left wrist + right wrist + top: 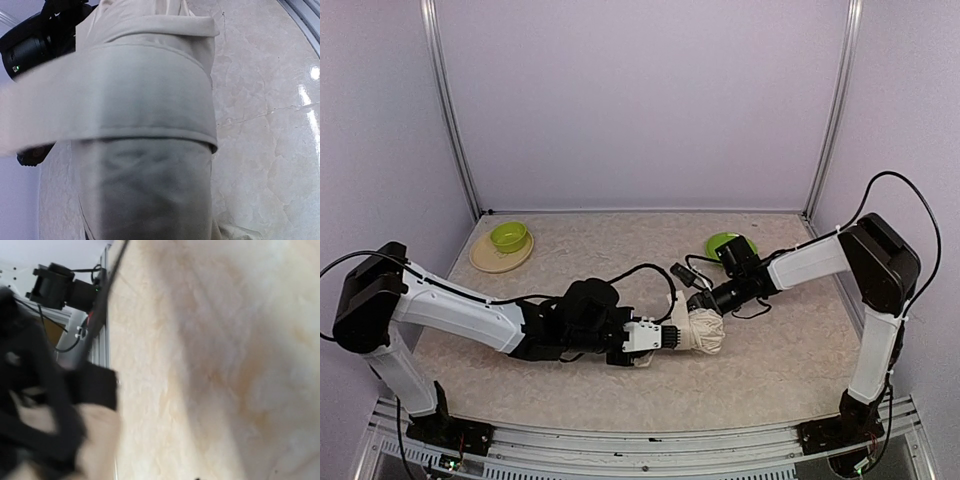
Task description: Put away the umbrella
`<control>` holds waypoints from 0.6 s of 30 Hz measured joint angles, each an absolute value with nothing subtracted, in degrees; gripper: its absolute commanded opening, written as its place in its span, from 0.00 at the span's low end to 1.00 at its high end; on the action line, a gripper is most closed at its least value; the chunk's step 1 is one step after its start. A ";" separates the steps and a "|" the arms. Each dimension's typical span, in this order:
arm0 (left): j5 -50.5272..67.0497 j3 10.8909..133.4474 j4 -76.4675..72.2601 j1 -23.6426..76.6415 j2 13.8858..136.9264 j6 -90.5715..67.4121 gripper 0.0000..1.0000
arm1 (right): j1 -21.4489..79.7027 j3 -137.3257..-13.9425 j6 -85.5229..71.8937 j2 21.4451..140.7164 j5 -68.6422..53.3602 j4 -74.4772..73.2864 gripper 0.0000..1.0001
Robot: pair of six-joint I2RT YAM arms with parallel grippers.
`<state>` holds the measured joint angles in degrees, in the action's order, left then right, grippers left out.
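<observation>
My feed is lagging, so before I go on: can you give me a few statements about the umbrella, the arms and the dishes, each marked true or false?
1. The umbrella is folded into a cream bundle between the ends of the two arms. True.
2. Its canopy is spread open. False: the fabric is gathered up, with a cream band wrapped round it.
3. A green bowl sits on a beige plate at the far left of the table. True.
4. The right arm is parked well away from the umbrella. False: it reaches in, and its end is right at the bundle.
</observation>
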<state>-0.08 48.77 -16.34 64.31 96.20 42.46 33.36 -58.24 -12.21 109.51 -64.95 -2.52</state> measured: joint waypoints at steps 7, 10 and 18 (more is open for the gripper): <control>2.00 48.75 -14.52 63.44 95.22 40.93 0.00 | 32.86 -55.96 -11.62 109.14 -62.85 -1.83 0.31; 3.36 48.90 -14.39 62.57 95.09 38.28 0.00 | 31.75 -53.78 -11.55 107.92 -60.86 -1.67 0.32; 3.01 50.09 -11.31 59.90 95.00 32.77 0.00 | 26.85 -48.60 -8.73 93.93 -49.52 -1.34 0.44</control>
